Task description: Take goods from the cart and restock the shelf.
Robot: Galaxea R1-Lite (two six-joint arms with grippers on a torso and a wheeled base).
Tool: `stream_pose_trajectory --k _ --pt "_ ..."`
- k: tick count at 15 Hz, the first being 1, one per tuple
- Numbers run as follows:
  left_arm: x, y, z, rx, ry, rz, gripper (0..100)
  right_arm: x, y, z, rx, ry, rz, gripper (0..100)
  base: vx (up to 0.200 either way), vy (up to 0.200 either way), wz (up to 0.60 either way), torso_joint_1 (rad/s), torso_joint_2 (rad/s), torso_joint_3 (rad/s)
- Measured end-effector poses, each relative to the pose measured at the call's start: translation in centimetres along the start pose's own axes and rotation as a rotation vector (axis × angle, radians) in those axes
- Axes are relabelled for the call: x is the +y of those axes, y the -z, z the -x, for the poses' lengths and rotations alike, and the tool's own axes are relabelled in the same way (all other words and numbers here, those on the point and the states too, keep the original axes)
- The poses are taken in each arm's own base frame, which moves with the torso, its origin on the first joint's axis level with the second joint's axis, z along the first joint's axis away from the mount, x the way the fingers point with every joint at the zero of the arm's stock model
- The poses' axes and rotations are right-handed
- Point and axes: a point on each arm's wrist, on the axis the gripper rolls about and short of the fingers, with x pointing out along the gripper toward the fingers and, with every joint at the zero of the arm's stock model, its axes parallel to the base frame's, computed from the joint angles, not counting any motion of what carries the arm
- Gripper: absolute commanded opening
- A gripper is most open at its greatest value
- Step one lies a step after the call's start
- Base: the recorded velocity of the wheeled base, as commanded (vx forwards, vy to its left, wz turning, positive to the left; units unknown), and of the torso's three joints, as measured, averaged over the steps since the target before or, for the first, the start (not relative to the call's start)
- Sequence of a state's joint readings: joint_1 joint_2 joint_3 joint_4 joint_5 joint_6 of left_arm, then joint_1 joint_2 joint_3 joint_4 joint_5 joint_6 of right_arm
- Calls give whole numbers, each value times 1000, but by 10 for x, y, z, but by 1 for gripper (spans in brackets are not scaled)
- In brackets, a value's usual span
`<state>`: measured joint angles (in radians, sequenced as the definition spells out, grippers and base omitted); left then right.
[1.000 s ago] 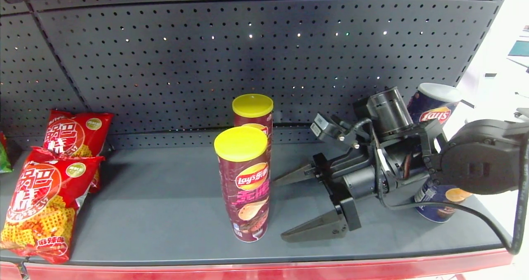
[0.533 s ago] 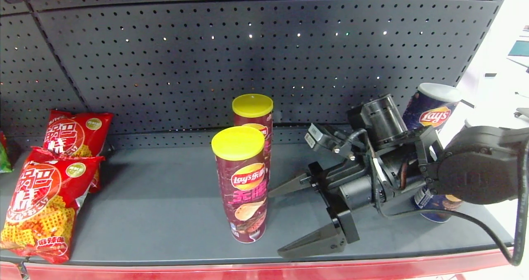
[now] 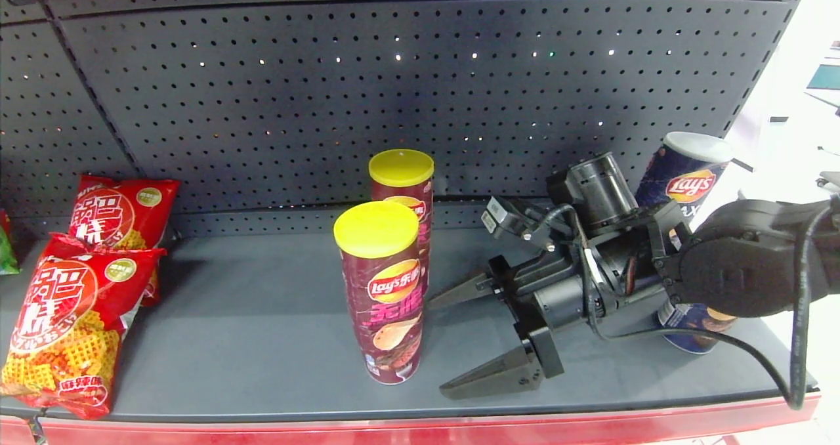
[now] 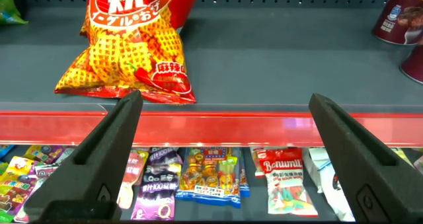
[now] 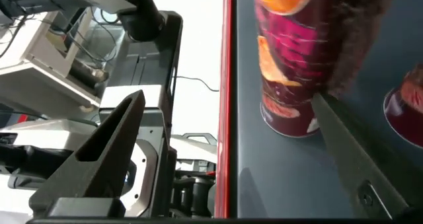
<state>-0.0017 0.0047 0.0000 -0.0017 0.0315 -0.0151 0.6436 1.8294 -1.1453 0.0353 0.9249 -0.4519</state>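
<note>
Maroon front can point(image 3: 386, 300) is stood upright; just beside it, the right gripper point(image 3: 438, 346) is held wide open, empty.

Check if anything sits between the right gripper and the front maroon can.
Nothing visible does. The open right gripper sits just right of the front maroon can, with only bare shelf between them.
</note>
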Motion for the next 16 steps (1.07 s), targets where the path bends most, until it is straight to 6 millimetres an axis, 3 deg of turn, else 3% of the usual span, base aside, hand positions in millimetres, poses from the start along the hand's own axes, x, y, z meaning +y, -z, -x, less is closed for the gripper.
stream_pose_trajectory --k 8,16 --pt "0 0 0 0 0 0 100 -17 -3 -4 -5 19 19 100 0 0 0 0 0 0" --pt "0 0 0 0 0 0 100 -9 0 -19 19 -29 11 100 0 0 0 0 0 0"
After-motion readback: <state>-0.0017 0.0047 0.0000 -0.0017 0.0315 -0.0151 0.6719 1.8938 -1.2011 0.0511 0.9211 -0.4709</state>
